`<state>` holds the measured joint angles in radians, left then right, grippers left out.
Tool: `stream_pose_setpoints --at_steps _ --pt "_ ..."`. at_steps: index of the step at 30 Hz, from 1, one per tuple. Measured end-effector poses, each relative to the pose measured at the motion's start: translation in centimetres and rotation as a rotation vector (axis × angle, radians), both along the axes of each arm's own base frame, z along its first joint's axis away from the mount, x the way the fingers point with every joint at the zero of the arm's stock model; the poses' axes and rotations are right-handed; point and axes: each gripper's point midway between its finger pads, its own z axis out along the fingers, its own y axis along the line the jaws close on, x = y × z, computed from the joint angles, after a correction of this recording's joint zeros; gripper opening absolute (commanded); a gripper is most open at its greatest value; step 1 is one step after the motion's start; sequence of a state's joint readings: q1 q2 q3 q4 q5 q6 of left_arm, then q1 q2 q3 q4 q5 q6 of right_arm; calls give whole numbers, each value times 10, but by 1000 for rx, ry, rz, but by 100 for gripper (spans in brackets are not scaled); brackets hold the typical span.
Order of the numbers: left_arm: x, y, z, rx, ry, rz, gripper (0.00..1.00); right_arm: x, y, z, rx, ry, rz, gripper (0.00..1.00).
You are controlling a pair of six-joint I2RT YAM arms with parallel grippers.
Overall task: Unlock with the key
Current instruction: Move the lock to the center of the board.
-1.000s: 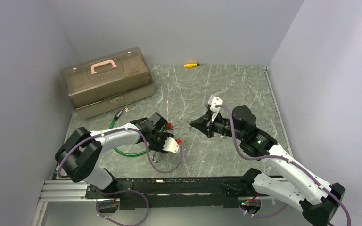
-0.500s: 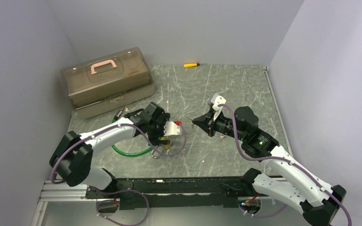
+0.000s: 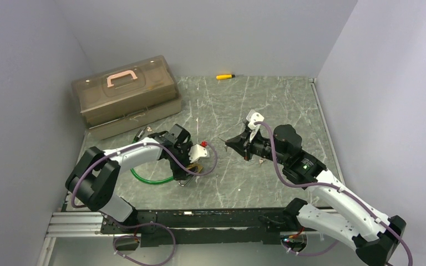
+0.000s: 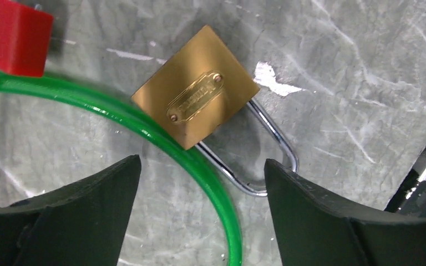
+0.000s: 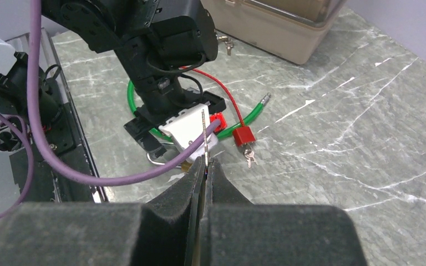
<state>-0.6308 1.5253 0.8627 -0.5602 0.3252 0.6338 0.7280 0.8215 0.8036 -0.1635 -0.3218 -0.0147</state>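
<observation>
Padlock (image 4: 195, 108) outside the closed toolbox (image 3: 125, 94)

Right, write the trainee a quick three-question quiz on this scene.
1. True or false: the left gripper is shut on the padlock.
2. What does the right gripper hold? A) key B) screwdriver C) red lock
3. What colour is the cable lying against the padlock?

Key: 1 false, its jaws stand open above it; 2 A; 3 green.
</observation>
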Motion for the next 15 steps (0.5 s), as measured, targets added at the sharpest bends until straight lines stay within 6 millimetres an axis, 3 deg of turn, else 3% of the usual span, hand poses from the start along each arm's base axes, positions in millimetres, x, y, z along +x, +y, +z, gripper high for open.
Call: stream_pose_setpoints --at_steps 8,11,15 --pt "-10 -17 -8 -15 -46 -89 68 3 2 -5 -8 9 0 0" --pt "-10 -22 -9 -19 -76 -128 68 3 2 -4 -7 8 0 0" --pt "-8 -26 -10 -3 -115 -172 76 3 2 -4 -7 7 -3 0"
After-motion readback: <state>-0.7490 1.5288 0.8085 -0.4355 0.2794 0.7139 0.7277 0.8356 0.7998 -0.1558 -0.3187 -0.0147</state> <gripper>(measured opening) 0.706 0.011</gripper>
